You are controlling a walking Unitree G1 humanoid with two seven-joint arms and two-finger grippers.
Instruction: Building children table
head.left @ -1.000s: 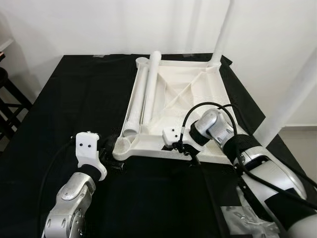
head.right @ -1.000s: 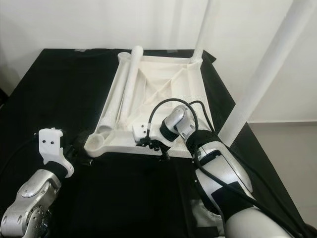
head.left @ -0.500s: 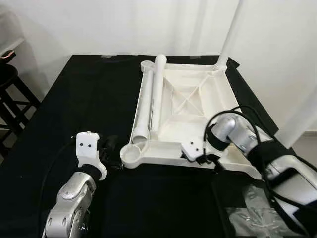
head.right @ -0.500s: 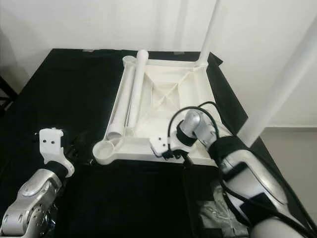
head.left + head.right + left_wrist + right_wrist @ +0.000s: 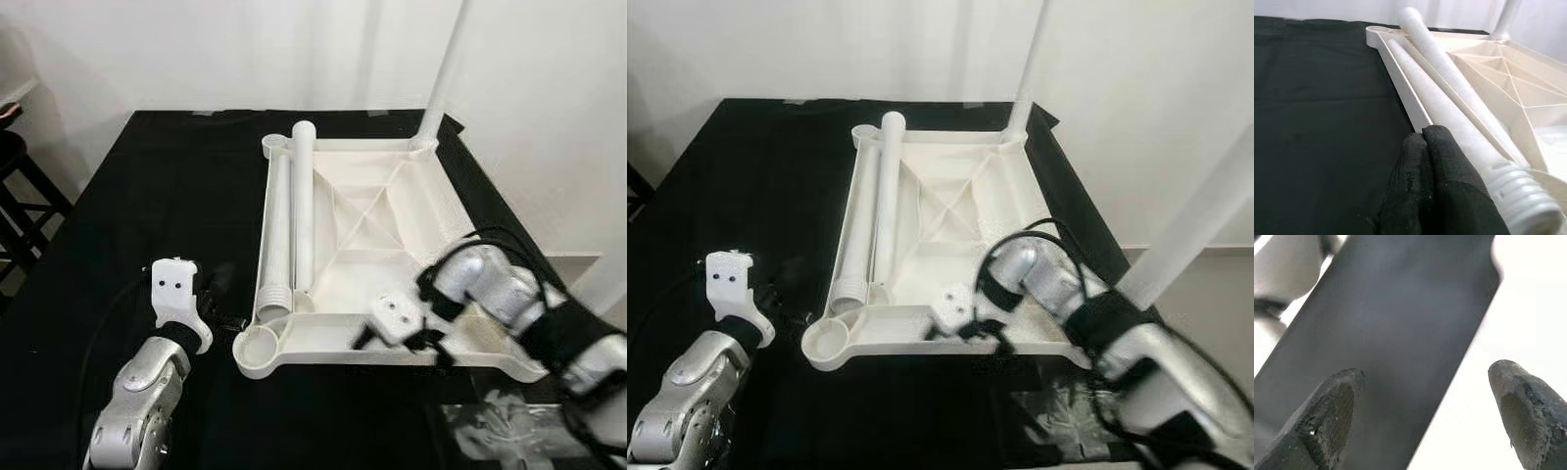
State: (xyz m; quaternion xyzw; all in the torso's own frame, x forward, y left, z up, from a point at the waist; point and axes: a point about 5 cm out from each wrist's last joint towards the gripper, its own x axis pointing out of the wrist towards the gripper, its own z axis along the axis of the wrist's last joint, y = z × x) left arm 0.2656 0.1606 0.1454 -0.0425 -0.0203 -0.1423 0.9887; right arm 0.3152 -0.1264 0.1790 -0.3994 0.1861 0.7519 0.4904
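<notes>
left eye view: upturned white tabletop [image 5: 392,211] lies underside up on the black cloth [image 5: 147,196], two loose legs [image 5: 302,206] resting inside it along its left rim. one leg already stands in the far right corner socket [image 5: 428,137]. empty socket [image 5: 257,345] at the tabletop's near left corner. right gripper [image 5: 392,338] sits at the tabletop's near rim, blurred, finger spread not readable here. left gripper [image 5: 220,294] just left of the near left corner, above the cloth.

right eye view: same layout. another white post [image 5: 1195,220] rises off the tabletop's near right corner. crumpled clear plastic bag [image 5: 1068,426] on the cloth, near side of the tabletop.

left wrist view: left gripper fingertips [image 5: 1422,147] pressed together, holding nothing, tips just short of the tabletop's outer left rim beside a loose leg's threaded end [image 5: 1528,196].

right wrist view: right gripper fingertips [image 5: 1334,406] spread wide, nothing between them, white plastic and a dark band behind, too close to say which part.

step, as i judge it: repositioning the tabletop before fitting a leg. next move likely calls for grabbing a loose leg and screwing its threaded end into the empty near left socket.
</notes>
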